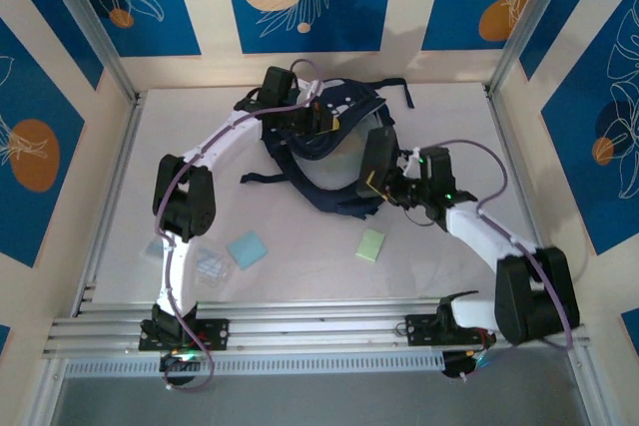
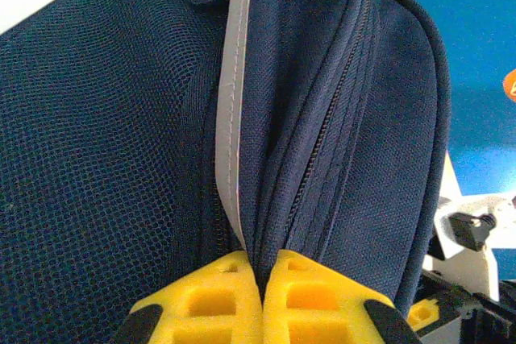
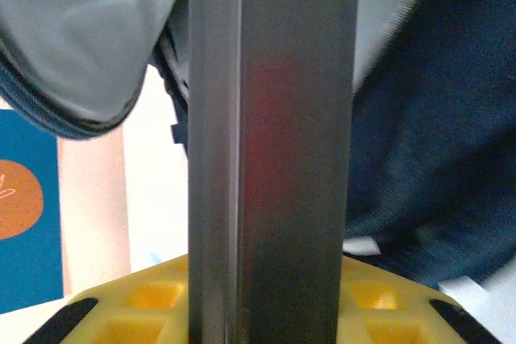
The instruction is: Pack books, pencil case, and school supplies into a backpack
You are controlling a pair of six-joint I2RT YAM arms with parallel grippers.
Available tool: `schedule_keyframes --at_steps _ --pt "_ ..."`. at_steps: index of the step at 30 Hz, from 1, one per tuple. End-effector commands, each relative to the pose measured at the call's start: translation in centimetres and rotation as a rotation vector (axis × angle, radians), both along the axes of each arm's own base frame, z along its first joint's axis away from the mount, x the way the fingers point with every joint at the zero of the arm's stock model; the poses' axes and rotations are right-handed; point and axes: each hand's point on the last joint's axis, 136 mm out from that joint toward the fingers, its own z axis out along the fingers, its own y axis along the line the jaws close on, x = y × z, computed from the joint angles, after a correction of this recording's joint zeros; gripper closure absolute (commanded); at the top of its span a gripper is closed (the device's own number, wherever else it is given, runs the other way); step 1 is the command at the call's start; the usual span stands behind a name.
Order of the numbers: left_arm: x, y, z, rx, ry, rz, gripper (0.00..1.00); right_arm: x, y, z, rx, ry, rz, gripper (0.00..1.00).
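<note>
The navy backpack [image 1: 329, 172] lies at the back middle of the table. My left gripper [image 1: 327, 122] is shut on its upper edge; in the left wrist view the yellow fingers [image 2: 218, 296] pinch the fabric fold beside the zipper and pale stripe of the backpack [image 2: 121, 118]. My right gripper [image 1: 384, 187] is shut on the black pencil case [image 1: 377, 152], held upright at the backpack's right side. From the right wrist, the pencil case [image 3: 274, 159] stands between the yellow pads [image 3: 145, 300], with the backpack [image 3: 435, 118] behind it. The books are out of view.
A light blue pad [image 1: 247, 248], a pale green pad [image 1: 370, 244] and a clear plastic piece [image 1: 210, 264] lie on the white table [image 1: 300, 276] near the front. Dark straps [image 1: 265, 179] trail left of the backpack. Metal rails [image 1: 319, 331] run along the near edge.
</note>
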Motion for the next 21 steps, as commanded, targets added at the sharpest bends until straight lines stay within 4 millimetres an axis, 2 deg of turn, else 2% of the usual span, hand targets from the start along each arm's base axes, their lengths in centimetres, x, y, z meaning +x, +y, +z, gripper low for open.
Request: schedule_keyframes --at_steps 1,8,14,21 --pt "-0.4 -1.0 4.6 -0.11 -0.087 -0.051 1.0 4.2 2.6 3.0 0.085 -0.094 -0.011 0.84" --pt "-0.5 -1.1 5.6 -0.12 -0.11 -0.05 1.0 9.9 6.6 1.4 0.144 -0.054 -0.025 0.82" --pt "-0.4 -1.2 6.4 -0.139 -0.121 -0.049 1.0 13.7 9.4 -0.1 0.25 -0.033 -0.094 0.81" --pt "-0.6 -1.4 6.7 -0.148 -0.122 -0.055 1.0 16.7 10.6 -2.0 0.262 -0.027 -0.196 0.8"
